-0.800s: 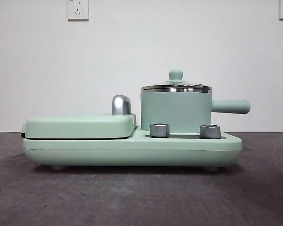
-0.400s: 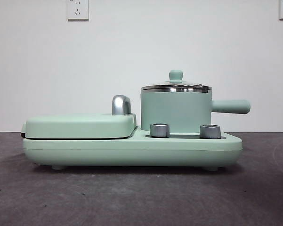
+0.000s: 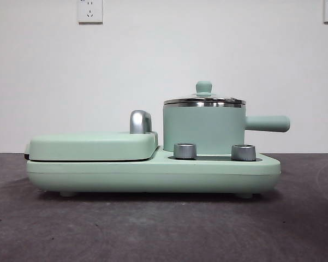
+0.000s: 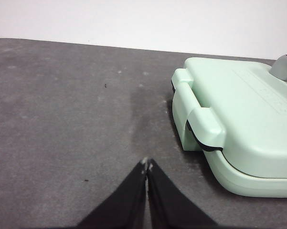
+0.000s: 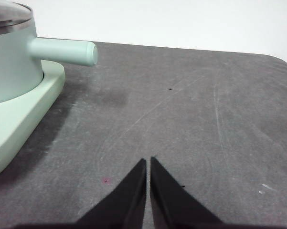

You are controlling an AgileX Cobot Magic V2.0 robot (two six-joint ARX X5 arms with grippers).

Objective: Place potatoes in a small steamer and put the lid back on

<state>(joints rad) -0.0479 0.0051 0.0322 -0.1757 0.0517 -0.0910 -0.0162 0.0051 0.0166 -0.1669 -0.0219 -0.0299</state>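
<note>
Currently both arms are waiting, fingers pressed together
Lid (image 3: 204, 100) is sitting on the small steamer (image 3: 203, 130); left gripper (image 4: 146, 164) and right gripper (image 5: 148, 161) are hovering over the surface (image 5: 191, 119)

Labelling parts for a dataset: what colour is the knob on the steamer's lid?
Mint green, like the pot; the lid knob shows best in the front view.

The lid (image 3: 204, 100) perhaps hides the steamer's (image 3: 203, 130) contents.
</note>
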